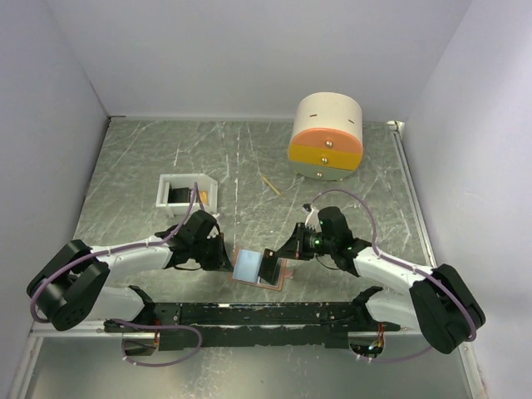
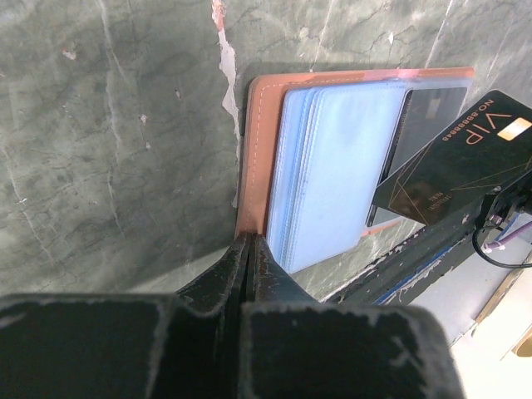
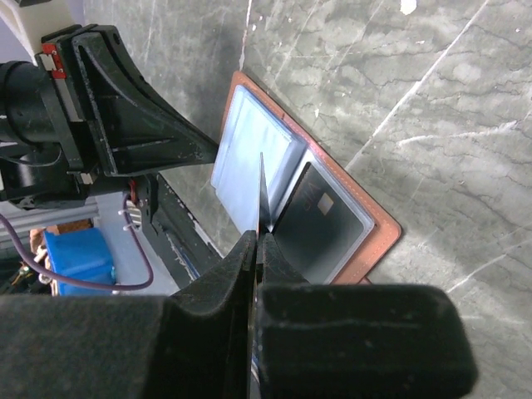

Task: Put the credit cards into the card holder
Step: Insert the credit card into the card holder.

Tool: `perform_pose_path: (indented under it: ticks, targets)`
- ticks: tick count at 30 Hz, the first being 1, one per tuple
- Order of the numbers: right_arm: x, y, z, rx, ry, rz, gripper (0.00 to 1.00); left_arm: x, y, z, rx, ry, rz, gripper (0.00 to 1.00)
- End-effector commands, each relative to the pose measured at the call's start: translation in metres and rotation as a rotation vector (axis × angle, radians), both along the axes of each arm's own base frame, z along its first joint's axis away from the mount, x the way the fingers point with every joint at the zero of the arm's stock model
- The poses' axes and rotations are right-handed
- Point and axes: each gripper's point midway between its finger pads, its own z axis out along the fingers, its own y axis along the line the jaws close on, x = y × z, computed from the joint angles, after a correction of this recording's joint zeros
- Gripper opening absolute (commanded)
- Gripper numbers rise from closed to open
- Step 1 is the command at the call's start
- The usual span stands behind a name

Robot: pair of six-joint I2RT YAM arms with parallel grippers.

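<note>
Blk card (image 2: 453,162) in clamped R claw (image 3: 258,241) over holder (image 2: 258,150); L claw (image 2: 249,245) pinched on holder edge.

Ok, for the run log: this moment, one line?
left gripper shut at open card holder edge | right gripper shut on black card | not yet inserted

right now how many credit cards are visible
2 sure: a black VIP card pinched in the right gripper over the card holder, a dark card in its pocket. A dark shape in the white tray may be more.

Top view from behind, wrist views close, sharing card holder (image 2: 332,166)
</note>
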Motion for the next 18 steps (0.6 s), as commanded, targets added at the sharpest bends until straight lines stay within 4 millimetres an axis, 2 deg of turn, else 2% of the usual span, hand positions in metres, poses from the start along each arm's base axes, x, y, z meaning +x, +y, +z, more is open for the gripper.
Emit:
perform_pose_path:
  ticks: [1,5,18]
  targets:
    - [0.008,0.001,0.019,0.023,-0.045,-0.007,0.00,-0.003,0.012,-0.012,0.069,-0.002,0.010,0.07]
    - [0.009,0.001,0.021,0.023,-0.050,-0.011,0.00,-0.005,0.012,-0.011,0.059,0.003,0.013,0.08]
    - [0.006,0.000,0.000,0.026,-0.014,-0.020,0.00,-0.009,0.012,-0.012,0.049,0.013,0.016,0.07]
